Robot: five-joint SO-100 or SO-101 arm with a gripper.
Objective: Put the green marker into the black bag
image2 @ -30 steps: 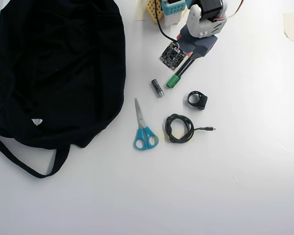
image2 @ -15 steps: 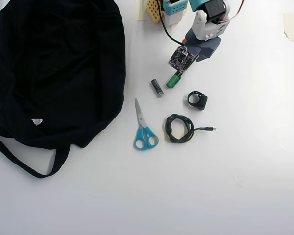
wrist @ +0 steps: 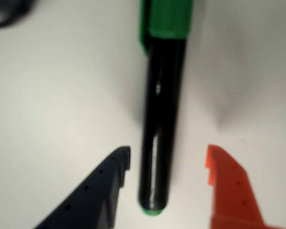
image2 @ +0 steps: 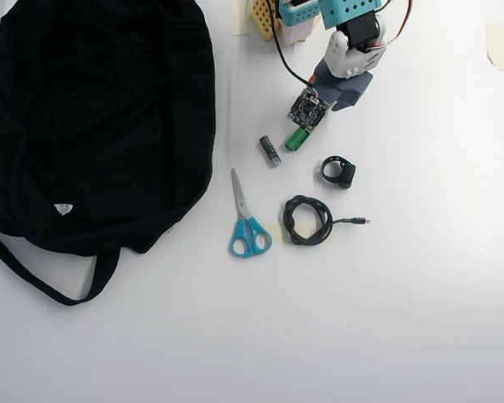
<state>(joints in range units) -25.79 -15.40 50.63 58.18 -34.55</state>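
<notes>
The green marker (wrist: pixel 163 119) lies on the white table, black barrel running up to a bright green cap; in the overhead view only that cap (image2: pixel 296 139) shows, below the wrist's circuit board (image2: pixel 309 107). My gripper (wrist: pixel 168 151) is open, its dark blue finger (wrist: pixel 107 188) left of the barrel's small green end and its orange finger (wrist: pixel 229 191) right of it, neither touching. The overhead view hides the fingers under the board. The black bag (image2: pixel 92 117) lies flat across the table's left side, far from the gripper, with a white tag and a thin strap (image2: pixel 34 277).
In the overhead view a short grey cylinder (image2: pixel 270 151) lies just left of the cap. A black ring piece (image2: pixel 338 171), a coiled black cable (image2: pixel 307 220) and blue-handled scissors (image2: pixel 247 220) lie below it. The arm's base (image2: pixel 298 13) is at the top edge.
The wrist has swung over the marker, so the barrel seen from overhead a second ago is now under the circuit board. The marker has stayed where it was.
</notes>
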